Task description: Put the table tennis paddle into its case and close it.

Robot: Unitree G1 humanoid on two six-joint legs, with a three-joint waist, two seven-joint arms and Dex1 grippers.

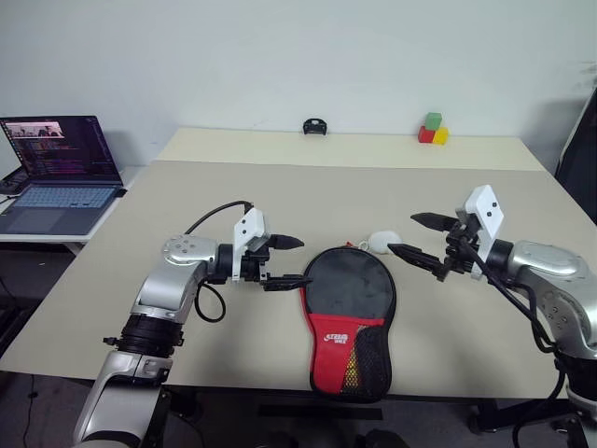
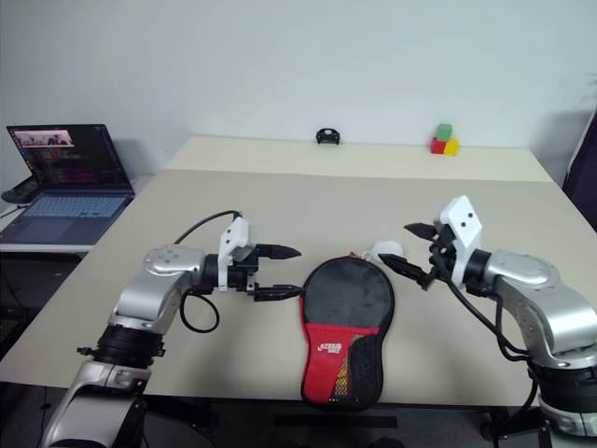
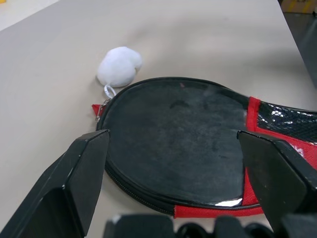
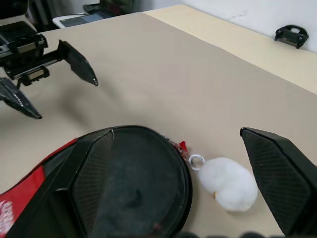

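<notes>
Lying zipped on the surface between the spread left claw and spread right claw, the case looks closed, its rim shut under the left wrist's fingers and a white pom-pom just beyond the right's; little seems left.

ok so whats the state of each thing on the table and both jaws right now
case: flat on the table, rim looks zipped shut
white fluffy charm: on the table beside the case's round end, hooked by a ring near the zipper
left gripper: jaws open, empty, beside the case
right gripper: jaws open, empty, above the table
laptop: lid open, screen on
</notes>
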